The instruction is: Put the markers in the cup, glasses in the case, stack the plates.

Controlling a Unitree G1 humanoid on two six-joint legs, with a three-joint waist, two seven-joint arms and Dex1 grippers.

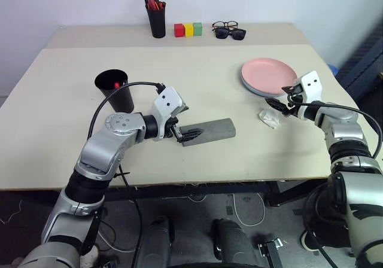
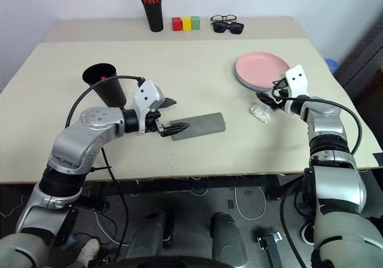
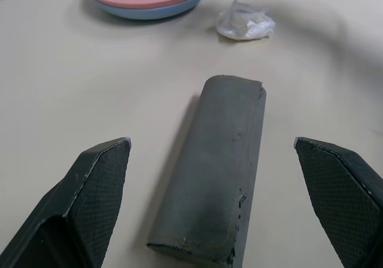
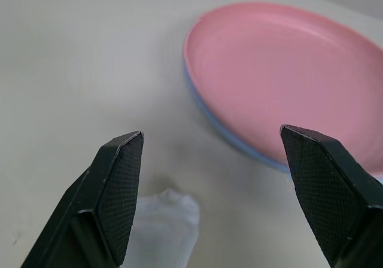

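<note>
Both pincers (image 1: 182,133) (image 1: 276,104) gape empty over one closed case (image 1: 209,130) and two stacked plates (image 1: 269,76).

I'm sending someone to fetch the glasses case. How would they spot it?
On the beige table, look near the front edge, just ahead of the left gripper. The case is a closed grey oblong lying flat, unlike the round stacked plates or crumpled white wad.

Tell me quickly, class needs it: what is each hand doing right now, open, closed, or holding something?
Left hand: open, empty, fingers either side of the closed grey case.
Right hand: open, empty, above the crumpled white wad beside the stacked plates.
</note>
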